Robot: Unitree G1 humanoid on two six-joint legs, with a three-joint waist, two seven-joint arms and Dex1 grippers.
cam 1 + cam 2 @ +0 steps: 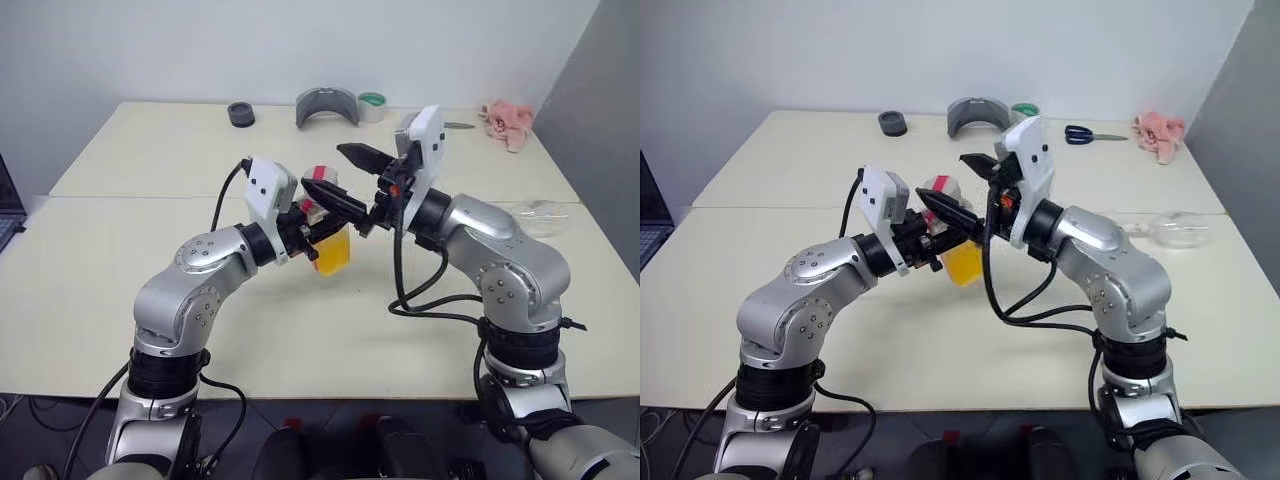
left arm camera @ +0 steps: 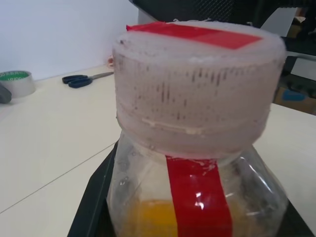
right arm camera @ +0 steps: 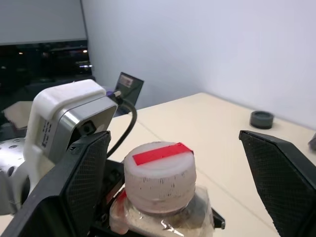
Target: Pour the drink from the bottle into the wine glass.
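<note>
Orange-yellow drink (image 1: 335, 252) sits low in the small clear plastic bottle (image 2: 197, 148), clamped upright in the left claw (image 1: 318, 222) above the desk (image 1: 150, 160), presumably steadied for uncapping. Right claw (image 3: 173, 163) stands wide, straddling the white red-taped cap (image 3: 159, 175). Right of the bottle, a clear wine glass (image 1: 1175, 230) lies toppled. Left wrist view adds blue-handled scissors (image 2: 81, 79).

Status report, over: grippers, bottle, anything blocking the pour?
Left gripper shut on bottle. Right gripper open around cap. Cap on. Wine glass lying far right.

Lab — bare tables (image 1: 150, 300), tape roll (image 1: 372, 105)
</note>
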